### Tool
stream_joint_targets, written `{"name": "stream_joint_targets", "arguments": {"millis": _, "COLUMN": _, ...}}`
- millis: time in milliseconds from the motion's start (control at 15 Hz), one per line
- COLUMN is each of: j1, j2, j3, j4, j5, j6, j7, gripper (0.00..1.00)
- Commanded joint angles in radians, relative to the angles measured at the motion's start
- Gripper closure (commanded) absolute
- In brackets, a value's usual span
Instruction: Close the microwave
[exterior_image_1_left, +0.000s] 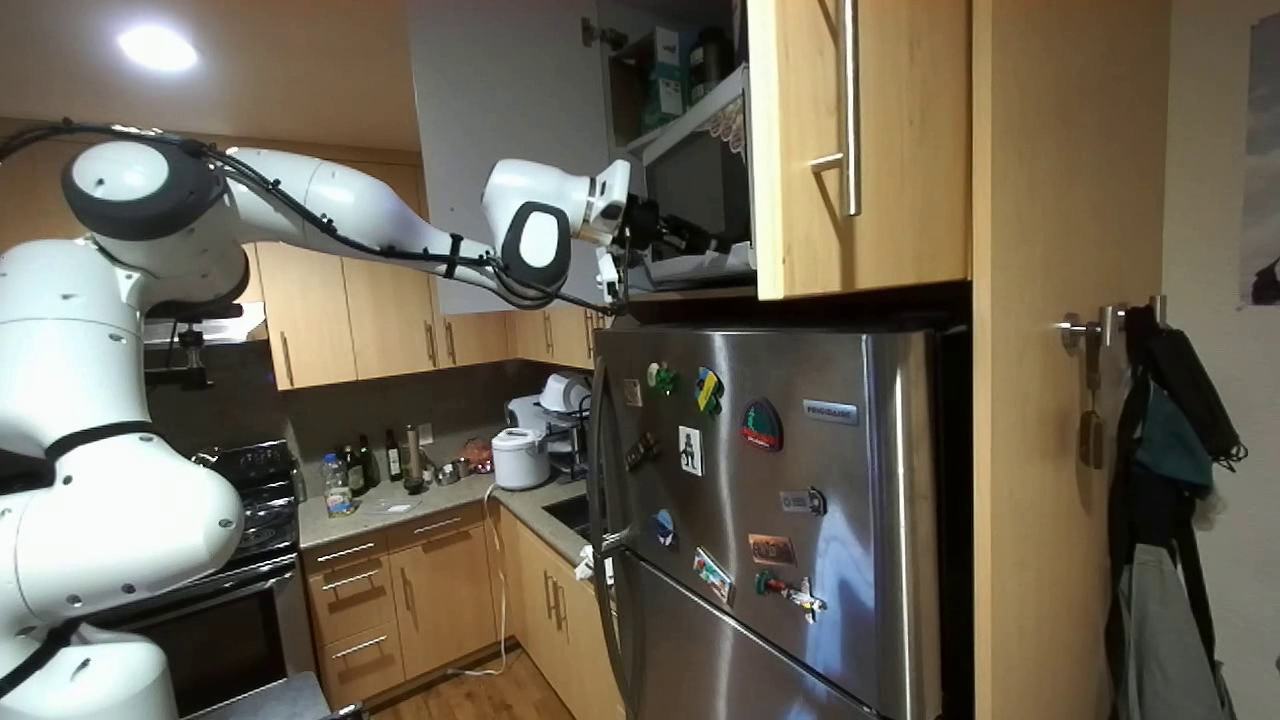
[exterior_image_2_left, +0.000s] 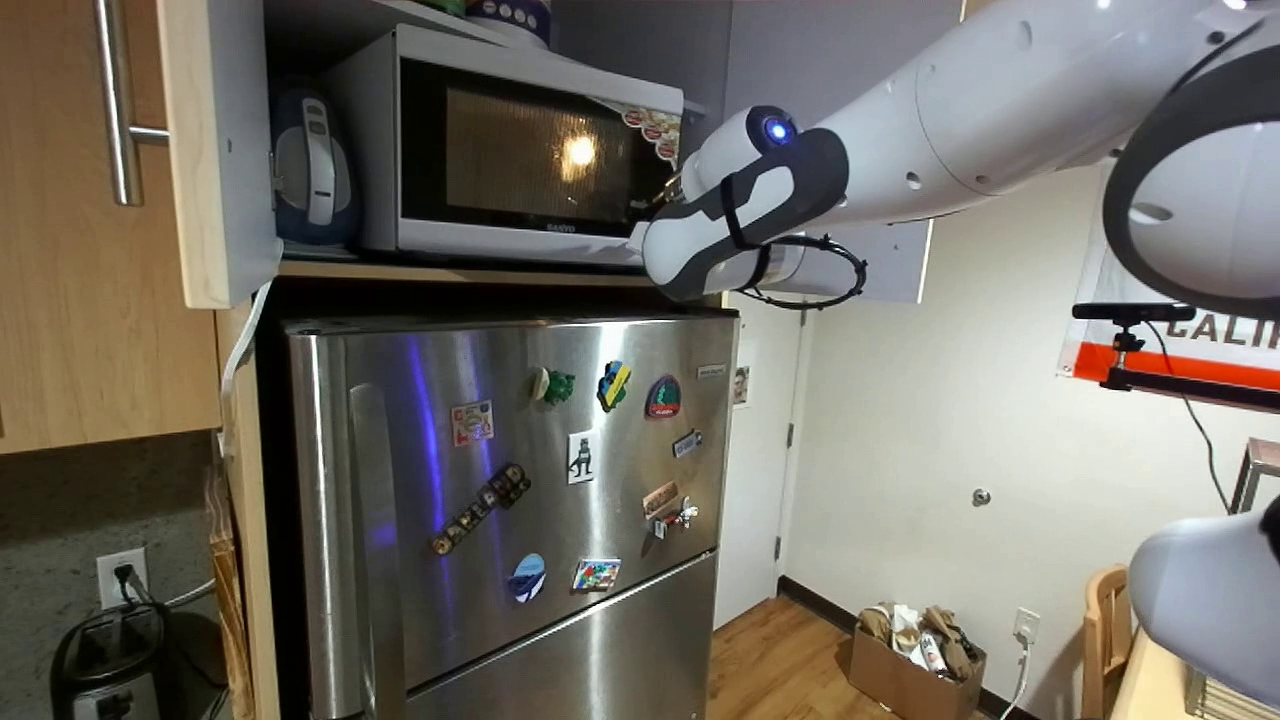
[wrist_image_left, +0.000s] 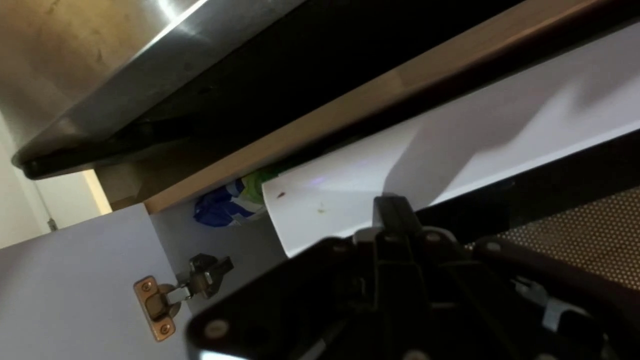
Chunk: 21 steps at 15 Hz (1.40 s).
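the microwave sits on the shelf above the refrigerator, its long axis running sideways, and the gripper points at it from the front, so the door lies straight ahead. the fingers are pressed together with nothing between them — a blunt tip, fit for pushing. they stand before the lower part of the door, near the end that carries the printed sticker (the wrist view gives this upside down, with the refrigerator at the top); whether tip and door touch, i can't make out. there is just 1 arm, so everything turns on that meeting place. i take the door to pivot at its far end, which would make this a good spot for leverage. whether the door stands ajar or flush is hidden, so the push is best aimed straight inward, toward the back of the shelf — a sideways drift might let the tip slide off that end.
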Motion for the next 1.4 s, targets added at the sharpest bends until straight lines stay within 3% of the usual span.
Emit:
{"name": "stream_joint_targets", "arguments": {"millis": 0, "j1": 0.024, "j2": -0.013, "j3": -0.021, "j4": -0.009, "j5": 0.012, "j6": -0.008, "j7": 0.000, "gripper": 1.00}}
{"name": "stream_joint_targets", "arguments": {"millis": 200, "j1": 0.026, "j2": -0.017, "j3": -0.018, "j4": 0.015, "j5": 0.020, "j6": -0.021, "j7": 0.015, "gripper": 1.00}}
{"name": "stream_joint_targets", "arguments": {"millis": 533, "j1": -0.033, "j2": -0.045, "j3": 0.018, "j4": 0.096, "j5": 0.020, "j6": -0.068, "j7": 0.041, "gripper": 1.00}}
{"name": "stream_joint_targets", "arguments": {"millis": 1333, "j1": -0.322, "j2": -0.148, "j3": 0.148, "j4": 0.320, "j5": 0.023, "j6": -0.212, "j7": 0.153, "gripper": 1.00}}
